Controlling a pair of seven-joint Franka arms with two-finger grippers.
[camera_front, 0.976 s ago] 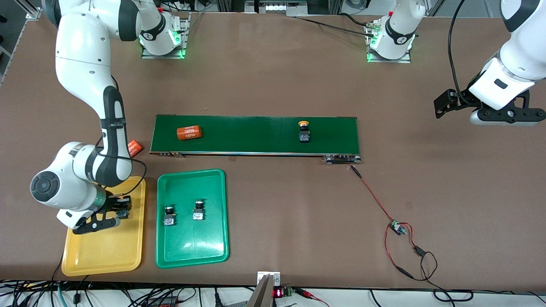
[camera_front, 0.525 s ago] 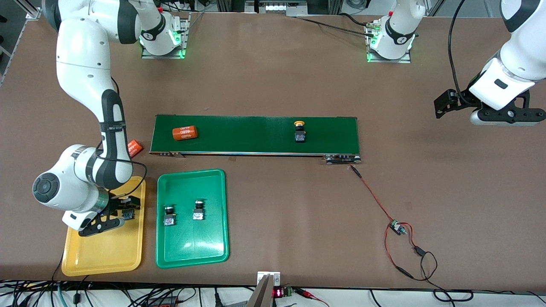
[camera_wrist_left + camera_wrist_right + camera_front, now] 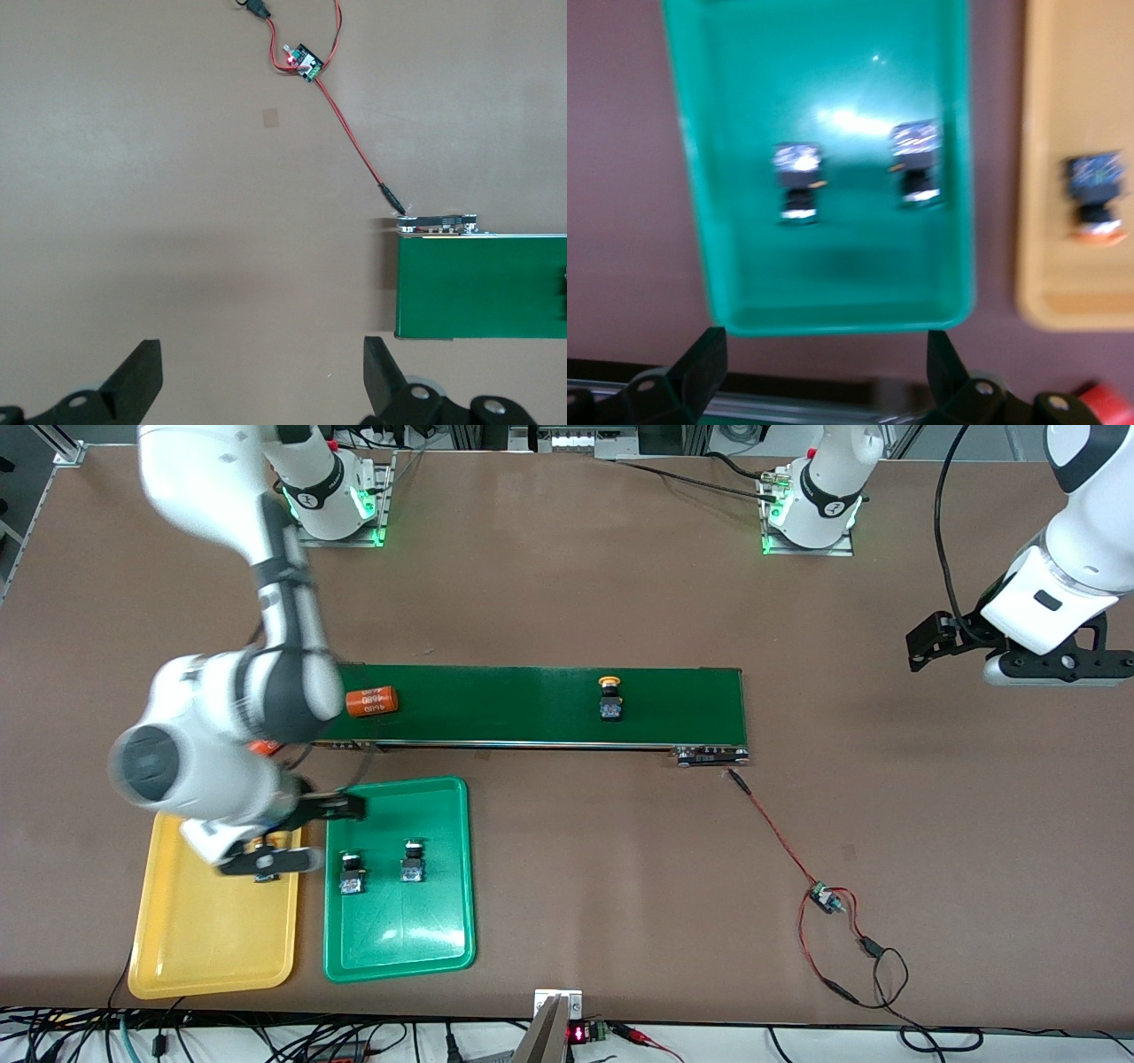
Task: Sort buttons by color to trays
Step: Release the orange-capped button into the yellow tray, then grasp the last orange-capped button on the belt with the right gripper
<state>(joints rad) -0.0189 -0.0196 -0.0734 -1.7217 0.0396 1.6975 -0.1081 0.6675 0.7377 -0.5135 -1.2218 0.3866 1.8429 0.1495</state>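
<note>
From the front, the right gripper [image 3: 306, 834] hung empty with jaws apart over the gap between the yellow tray [image 3: 213, 948] and the green tray [image 3: 399, 939]. One yellow-capped button [image 3: 609, 701] rode the conveyor belt [image 3: 532, 704] near an orange cylinder [image 3: 371, 702].

The left wrist view showed the left gripper [image 3: 261, 381] waiting, jaws wide, over bare counter [image 3: 177, 177].

The right wrist view showed two green buttons [image 3: 799, 181] in their tray and a yellow button [image 3: 1096, 195] in its own. They looked light and rigid; I'd grip the boxy body.

White arms, black joints, black jaws.
</note>
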